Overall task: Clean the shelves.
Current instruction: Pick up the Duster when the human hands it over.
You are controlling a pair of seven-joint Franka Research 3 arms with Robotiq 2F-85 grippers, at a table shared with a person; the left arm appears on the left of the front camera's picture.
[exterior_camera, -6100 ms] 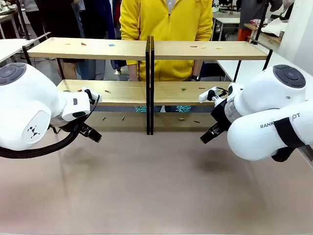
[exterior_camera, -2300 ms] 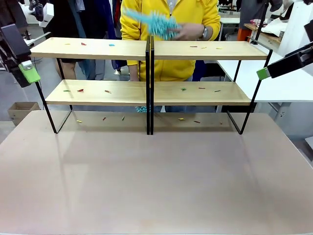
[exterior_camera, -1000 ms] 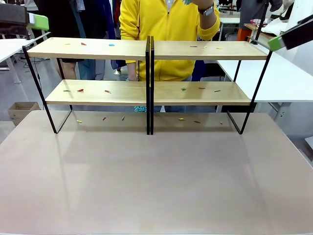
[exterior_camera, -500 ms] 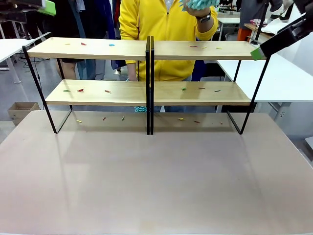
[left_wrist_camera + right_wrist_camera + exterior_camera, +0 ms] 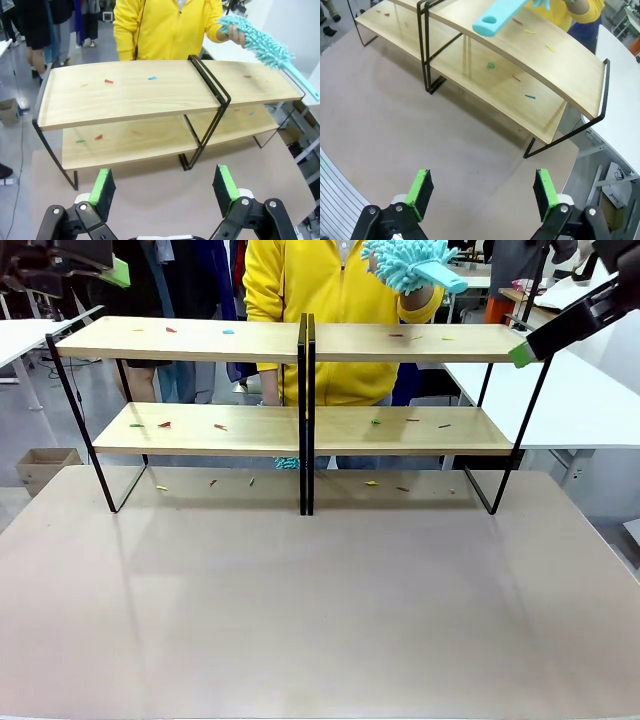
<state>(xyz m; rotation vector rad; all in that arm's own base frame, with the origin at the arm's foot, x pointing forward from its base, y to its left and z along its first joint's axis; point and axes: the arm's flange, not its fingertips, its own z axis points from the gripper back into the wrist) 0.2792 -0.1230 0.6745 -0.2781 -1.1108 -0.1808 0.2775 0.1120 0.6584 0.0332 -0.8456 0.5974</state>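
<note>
Shelves (image 5: 200, 340) stand at the worktop's (image 5: 320, 620) far edge, with scraps (image 5: 228, 331) on both boards. A person's hand (image 5: 242, 37) holds a teal duster (image 5: 412, 262) above the top board. Left gripper (image 5: 164, 189) and right gripper (image 5: 481, 192): fingers apart, empty. Probably best: right fingers straddle the handle squarely, clear of fluff. Right wrist view resolves the handle's hang-hole, unreadable from the front.

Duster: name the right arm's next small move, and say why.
Probably ease the open right tool toward the duster handle to take it: the person holds it out above the shelves, where scraps lie, and the tool is empty.
</note>
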